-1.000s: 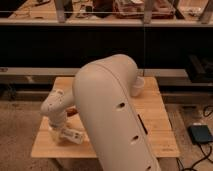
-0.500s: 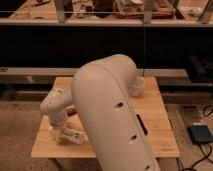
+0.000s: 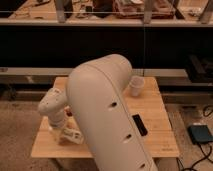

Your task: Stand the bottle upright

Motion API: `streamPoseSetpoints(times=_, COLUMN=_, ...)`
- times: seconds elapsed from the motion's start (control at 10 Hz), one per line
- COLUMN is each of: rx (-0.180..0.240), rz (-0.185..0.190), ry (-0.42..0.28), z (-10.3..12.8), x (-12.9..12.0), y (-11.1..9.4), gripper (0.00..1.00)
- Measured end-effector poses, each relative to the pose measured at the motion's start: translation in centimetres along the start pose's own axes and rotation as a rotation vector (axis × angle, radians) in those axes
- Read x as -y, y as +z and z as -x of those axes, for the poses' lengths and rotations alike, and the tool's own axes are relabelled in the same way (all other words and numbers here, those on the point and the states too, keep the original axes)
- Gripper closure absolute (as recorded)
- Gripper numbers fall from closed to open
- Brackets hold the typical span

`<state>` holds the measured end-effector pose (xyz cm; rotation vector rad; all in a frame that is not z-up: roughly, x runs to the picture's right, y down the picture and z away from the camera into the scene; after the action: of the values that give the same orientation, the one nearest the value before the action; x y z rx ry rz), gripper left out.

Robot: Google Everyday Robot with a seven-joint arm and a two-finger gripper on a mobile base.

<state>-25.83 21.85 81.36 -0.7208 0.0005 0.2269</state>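
Bottle not made out anywhere; possibly hidden behind bulky white rounded arm shell (image 3: 107, 115). White two-finger gripper (image 3: 70, 135) seen low over left part of pale wooden table (image 3: 155, 125), fingers spread apart, nothing pinched. Dark oblong object (image 3: 139, 124) lies right of gripper, beyond arm. White cup (image 3: 136, 85) stands farther right, toward rear.

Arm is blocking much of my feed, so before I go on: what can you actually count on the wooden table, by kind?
White cup: 1
Dark oblong object: 1
Bottle: not made out, possibly hidden by the arm, so can't be counted
Total made out on the table: 2
The gripper is low over the table's front left, at the end of the arm.
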Motion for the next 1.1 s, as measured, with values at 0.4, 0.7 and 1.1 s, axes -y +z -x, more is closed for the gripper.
streamPoseSetpoints(times=0.4, rx=-0.024, rz=0.0, ry=0.016, z=-0.2, x=-0.09, y=0.14, gripper=0.26)
streamPoseSetpoints(times=0.7, rx=-0.025, rz=0.002, ry=0.027, z=-0.15, x=0.02, y=0.16, gripper=0.26)
streamPoseSetpoints(times=1.1, rx=-0.005, rz=0.005, ry=0.036, z=0.29, x=0.0, y=0.14, gripper=0.53)
